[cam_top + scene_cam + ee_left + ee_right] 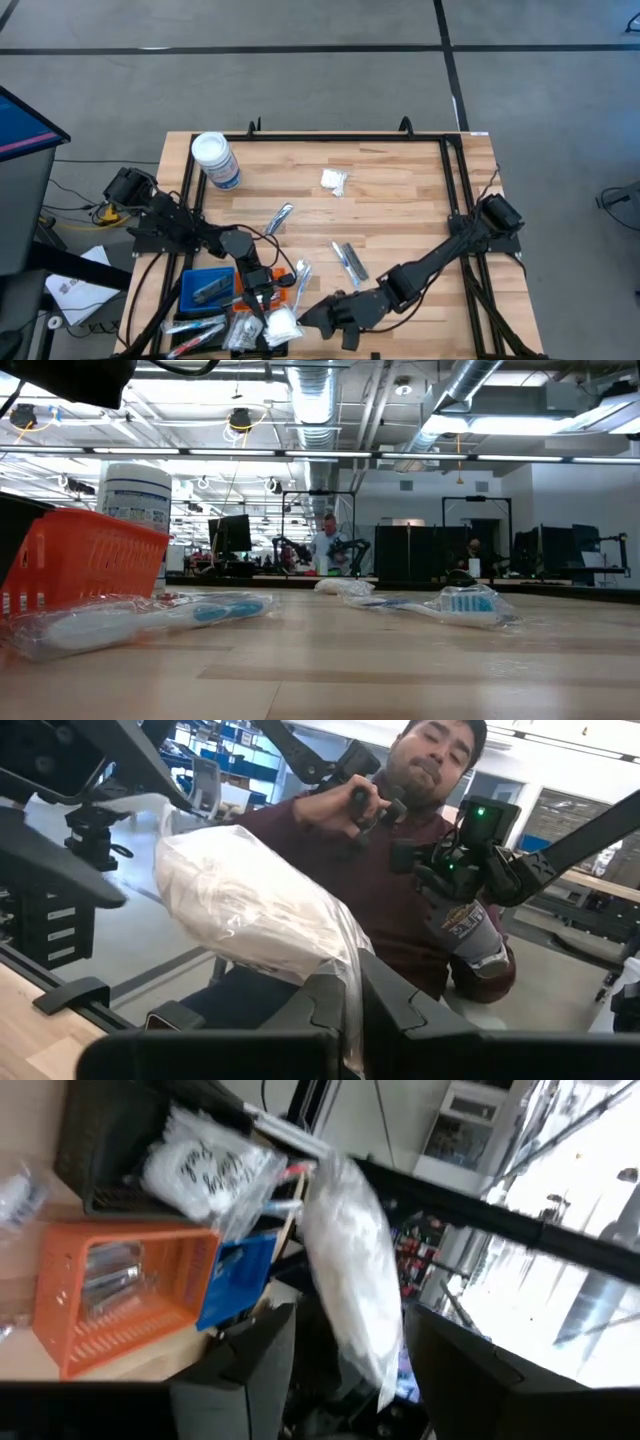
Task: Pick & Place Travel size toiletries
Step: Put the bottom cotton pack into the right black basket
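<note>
Near the front edge of the worktop (400, 200), the left gripper (268, 312) had its fingers clamped together on the clear wrapper of a white packet (250, 910), holding it up off the wood. The right gripper (330, 318) sat just beside it with its fingers (255, 1355) apart, the same packet hanging between them. An orange tray (110, 1295), a blue tray (205, 285) and a black tray (100, 1150) stood close by, holding more wrapped toiletries. Farther back lay a small white packet (334, 181), a slim silvery wrapped item, a wrapped toothbrush beside a dark grey comb-like item and a white-lidded jar (214, 160). A person (400, 890) sat beyond the worktop.
</note>
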